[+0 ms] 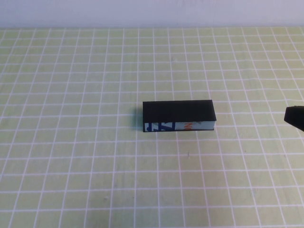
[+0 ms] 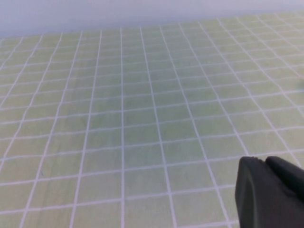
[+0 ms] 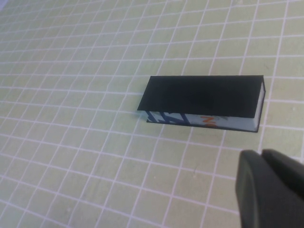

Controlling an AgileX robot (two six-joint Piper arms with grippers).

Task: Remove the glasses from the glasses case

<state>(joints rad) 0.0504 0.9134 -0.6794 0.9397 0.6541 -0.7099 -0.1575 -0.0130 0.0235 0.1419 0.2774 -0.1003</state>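
The glasses case (image 1: 178, 115) is a black rectangular box with its lid closed, lying in the middle of the green gridded mat; its white front side shows blue and orange print. It also shows in the right wrist view (image 3: 203, 102). The glasses are hidden. My right gripper (image 1: 295, 117) is at the right edge of the high view, well to the right of the case, and its fingers (image 3: 259, 190) are pressed together with nothing between them. My left gripper (image 2: 262, 160) is out of the high view, shut and empty over bare mat.
The green mat with white grid lines (image 1: 71, 142) covers the whole table up to a pale wall at the back (image 1: 142, 12). No other objects show.
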